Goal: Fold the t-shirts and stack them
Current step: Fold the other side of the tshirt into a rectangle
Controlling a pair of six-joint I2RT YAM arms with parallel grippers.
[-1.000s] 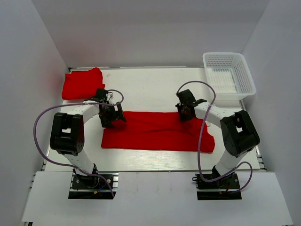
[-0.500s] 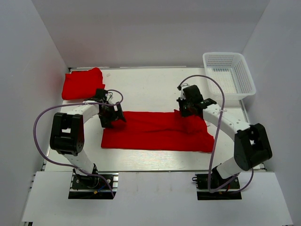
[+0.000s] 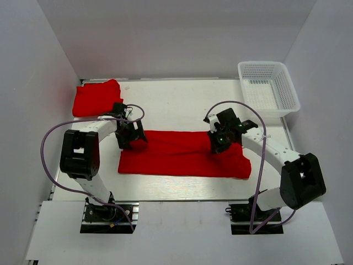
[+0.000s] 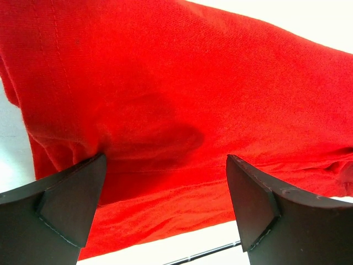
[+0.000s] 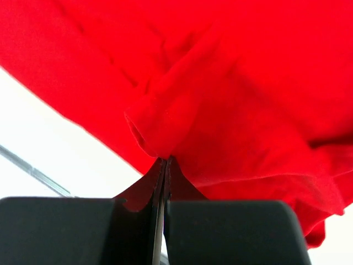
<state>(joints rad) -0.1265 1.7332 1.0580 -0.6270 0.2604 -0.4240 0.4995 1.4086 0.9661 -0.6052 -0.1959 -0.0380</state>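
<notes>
free table (image 3: 176, 102) between folded shirt (image 3: 96, 98) and basket (image 3: 265, 91)

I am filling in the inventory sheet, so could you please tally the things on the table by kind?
Red t-shirts: 2, the folded t-shirt at the far left and the laid-out t-shirt in the middle
White mesh basket: 1, at the far right
Total: 3

A white surface (image 3: 182, 105) sits inside a plain white enclosure. A back wall (image 3: 176, 38) rises behind it, with a left wall (image 3: 33, 99) and a right wall (image 3: 328, 83) closing in the sides. A thin metal strip (image 3: 182, 200) edges the surface in front, and a pale board (image 3: 182, 234) runs along the near side. The light is soft and even, with faint shadows.
</notes>
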